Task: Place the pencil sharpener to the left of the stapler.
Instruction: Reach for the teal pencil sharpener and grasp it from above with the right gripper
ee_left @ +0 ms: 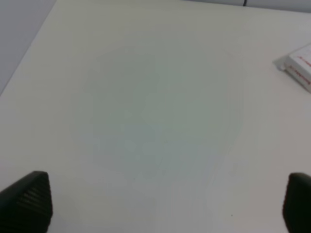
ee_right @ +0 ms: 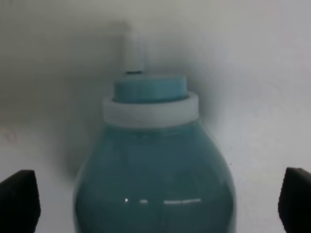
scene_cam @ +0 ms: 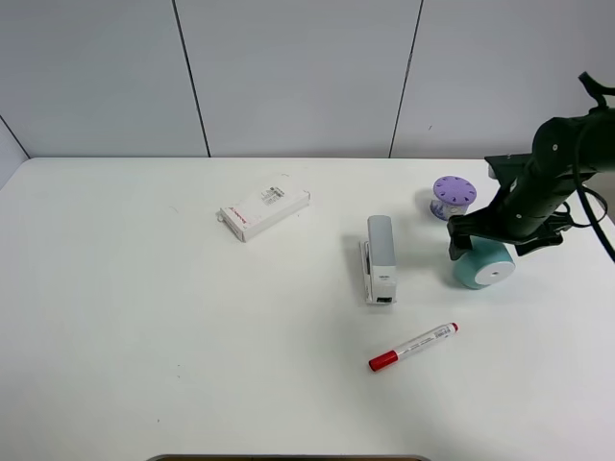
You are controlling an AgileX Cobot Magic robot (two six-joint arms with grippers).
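Spreads right claw (scene_cam: pixel 492 246) wide astride the teal pencil sharpener (scene_cam: pixel 485 270), left claw (ee_left: pixel 167 201) wide too. Lies on white desk (scene_cam: pixel 144 307) before grey wall panels (scene_cam: pixel 288 77), right of the stapler (scene_cam: pixel 381 257), long axis and pale face toward near edge.

The right arm (scene_cam: pixel 562 154) reaches in from the right side, bent at the elbow, and its wrist is tilted downward. The right gripper (scene_cam: pixel 492 242) is held low, and its jaws are spread wide. The left gripper (ee_left: pixel 167 204) is angled out across the table, and its two dark ribbed fingertips (ee_left: pixel 29 199) are far apart.
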